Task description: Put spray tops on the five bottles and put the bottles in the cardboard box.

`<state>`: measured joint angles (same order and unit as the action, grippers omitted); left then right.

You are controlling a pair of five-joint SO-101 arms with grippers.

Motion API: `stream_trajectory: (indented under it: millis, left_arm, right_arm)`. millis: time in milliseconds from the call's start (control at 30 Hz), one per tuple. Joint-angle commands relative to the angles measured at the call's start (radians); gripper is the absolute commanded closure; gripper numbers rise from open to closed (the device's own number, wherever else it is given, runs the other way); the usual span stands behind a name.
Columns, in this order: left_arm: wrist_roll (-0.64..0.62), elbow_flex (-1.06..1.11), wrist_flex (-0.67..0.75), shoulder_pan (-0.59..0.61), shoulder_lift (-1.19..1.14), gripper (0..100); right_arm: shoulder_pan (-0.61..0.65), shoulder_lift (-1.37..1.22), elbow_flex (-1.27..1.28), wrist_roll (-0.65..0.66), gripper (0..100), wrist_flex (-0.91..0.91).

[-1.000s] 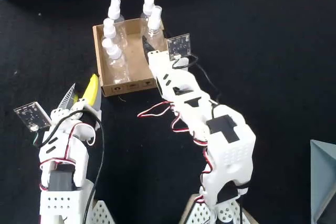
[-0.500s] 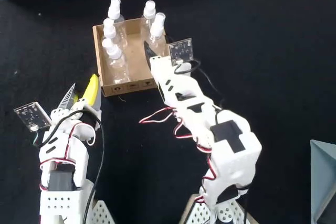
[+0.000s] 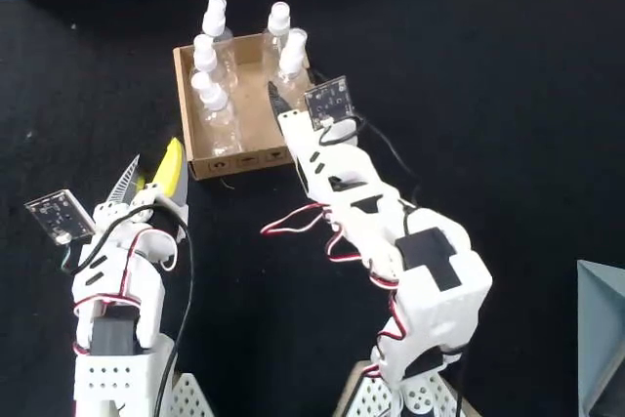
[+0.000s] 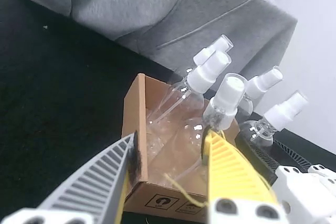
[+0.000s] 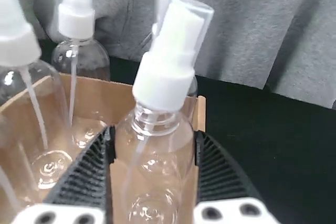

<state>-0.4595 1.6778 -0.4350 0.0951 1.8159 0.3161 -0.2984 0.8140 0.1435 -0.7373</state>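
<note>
Clear plastic is what the held bottle (image 3: 291, 54) is made of, and a white spray top is already on it. It is clamped between the two black fingers of the right gripper (image 5: 152, 153), one finger pressed on each side. It is held upright, so its long way runs up and down, partway along the right side of the cardboard box (image 3: 183, 104), just inside the right wall. Whether its bottom is resting on the box floor cannot be told. Three capped bottles (image 3: 205, 95) are standing inside the box by the left wall, and one more (image 3: 214, 19) seems to be just behind the held one. The left gripper (image 4: 170, 145) is held open and empty near the front left corner of the box. The right arm is the nearer one, so the next move is likely a straight drop and a letting go.
</note>
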Motion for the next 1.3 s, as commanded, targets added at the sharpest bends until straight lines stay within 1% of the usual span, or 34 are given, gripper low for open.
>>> stream_trajectory:
  millis: [0,300,533,600,767,833,1267]
  left_arm:
    - [-0.008,0.022,0.029,0.008,0.005,80]
    - [-0.008,0.022,0.029,0.008,0.005,80]
    - [-0.006,0.022,0.029,0.008,0.005,80]
    - [-0.006,0.022,0.029,0.008,0.005,80]
    - [-0.006,0.022,0.029,0.008,0.005,80]
    - [-0.006,0.022,0.029,0.008,0.005,80]
    - [-0.006,0.022,0.029,0.008,0.005,80]
  right_arm:
    - [-0.060,0.042,0.016,0.037,96.8,-0.005]
    - [-0.068,0.045,0.010,0.037,96.5,-0.006]
    - [-0.068,0.108,0.041,0.029,96.3,0.002]
    - [-0.068,0.116,0.048,0.029,92.6,0.002]
    - [-0.066,0.116,0.065,0.029,75.0,0.002]
    - [-0.064,0.116,0.068,0.029,71.4,0.002]
    - [-0.066,0.124,0.070,0.029,71.2,0.002]
